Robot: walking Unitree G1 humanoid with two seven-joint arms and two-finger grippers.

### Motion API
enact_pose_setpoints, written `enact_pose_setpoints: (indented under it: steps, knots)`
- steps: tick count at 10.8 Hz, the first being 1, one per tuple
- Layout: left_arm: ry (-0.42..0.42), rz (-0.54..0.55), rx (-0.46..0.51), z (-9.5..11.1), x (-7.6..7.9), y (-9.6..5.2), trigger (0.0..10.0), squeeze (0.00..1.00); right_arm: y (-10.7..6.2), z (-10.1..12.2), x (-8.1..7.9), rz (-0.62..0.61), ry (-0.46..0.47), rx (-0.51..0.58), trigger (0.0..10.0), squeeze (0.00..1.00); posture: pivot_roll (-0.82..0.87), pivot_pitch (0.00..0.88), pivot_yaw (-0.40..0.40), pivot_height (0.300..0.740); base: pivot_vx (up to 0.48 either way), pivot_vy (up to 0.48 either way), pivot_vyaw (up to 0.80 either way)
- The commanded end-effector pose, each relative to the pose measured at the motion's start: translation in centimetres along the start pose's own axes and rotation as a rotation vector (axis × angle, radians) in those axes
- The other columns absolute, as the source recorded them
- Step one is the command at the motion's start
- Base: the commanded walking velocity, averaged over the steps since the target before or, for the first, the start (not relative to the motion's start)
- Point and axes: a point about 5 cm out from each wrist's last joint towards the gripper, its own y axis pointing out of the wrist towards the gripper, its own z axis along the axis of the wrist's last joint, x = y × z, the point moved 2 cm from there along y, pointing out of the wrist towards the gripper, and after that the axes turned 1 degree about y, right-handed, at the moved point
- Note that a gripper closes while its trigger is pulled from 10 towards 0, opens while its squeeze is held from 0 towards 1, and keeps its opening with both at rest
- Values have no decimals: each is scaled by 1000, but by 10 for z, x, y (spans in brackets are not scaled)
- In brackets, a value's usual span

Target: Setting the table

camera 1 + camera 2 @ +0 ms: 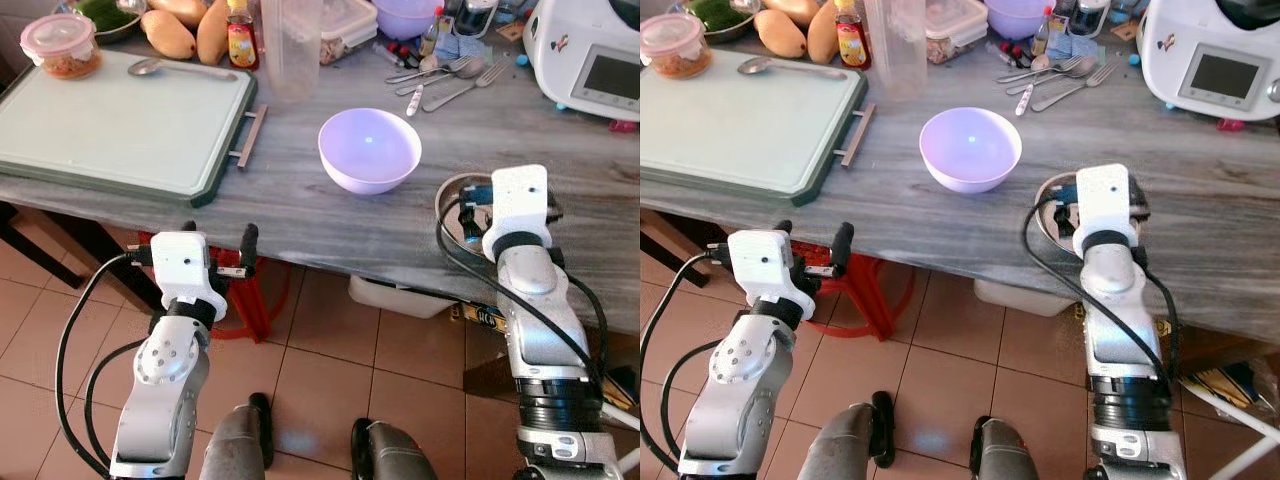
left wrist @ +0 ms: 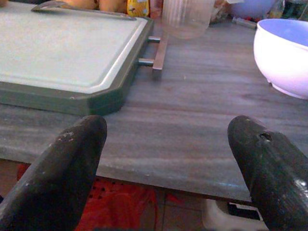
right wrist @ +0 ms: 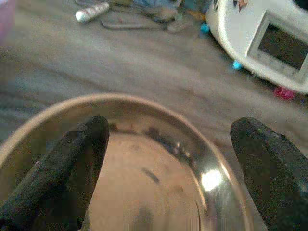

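Left eye view looks down on a grey wood-grain table (image 1: 330, 215), and everything is placed here from the two grippers at its near edge. Ahead of the left gripper (image 2: 166, 159), whose black fingers are spread wide apart and hold nothing, lies a pale green cutting board (image 1: 120, 125), its long side running across the table and its metal handle (image 1: 250, 137) facing toward the right gripper. At the board's far corner stands a lidded plastic tub (image 1: 60, 45) with orange-brown food inside, and a spoon (image 1: 170, 68) lies along the far edge, bowl toward the tub. A white kitchen appliance (image 1: 590, 55) with a small screen stands beyond the right gripper. Between the grippers and a little farther in rests a lavender bowl (image 1: 369, 150), upright, nothing in it. Behind it stands a clear tall container (image 1: 290, 45). The right gripper (image 3: 168, 159) hangs over a shallow steel bowl (image 3: 144, 192) at the table's near edge, fingers spread, one finger (image 3: 62, 173) over its inside and the other (image 3: 274, 173) outside the rim; whether they touch the metal cannot be told. Beyond, loose forks and spoons (image 1: 440, 78) lie with handles slanting toward the lavender bowl.
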Motion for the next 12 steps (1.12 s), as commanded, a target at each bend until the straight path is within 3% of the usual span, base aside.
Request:
enact_pose_setpoints:
  steps: [1, 3, 4, 5, 6, 12]
  knots:
    - [8, -5, -7, 0, 0, -4, 10000, 0, -1, -9, 2, -3, 19, -51, 10000, 388, 28, 237, -22, 740, 0, 0, 0]
    - [1, -21, -21, -3, 5, -6, 10000, 0, -5, -27, -4, 30, 76, -153, 10000, 376, 28, 238, -22, 740, 0, 0, 0]
    - [-1, -22, -22, -3, 5, -6, 10000, 0, -7, -32, -7, 53, 102, -186, 10000, 235, 27, 240, -22, 740, 0, 0, 0]
    - [-1, -18, -23, -3, 4, -6, 10000, 0, -8, -33, -15, 114, 101, -198, 10000, 169, 27, 241, -23, 740, 0, 0, 0]
    - [0, -18, -24, -3, 4, -6, 10000, 0, -11, -36, -20, 142, 128, -230, 10000, 0, 26, 242, -25, 740, 0, 0, 0]
    - [-1, -17, -38, -5, 4, -6, 10000, 0, -14, -24, -35, 230, 237, -236, 10000, 0, 24, 245, -26, 740, 0, 0, 0]
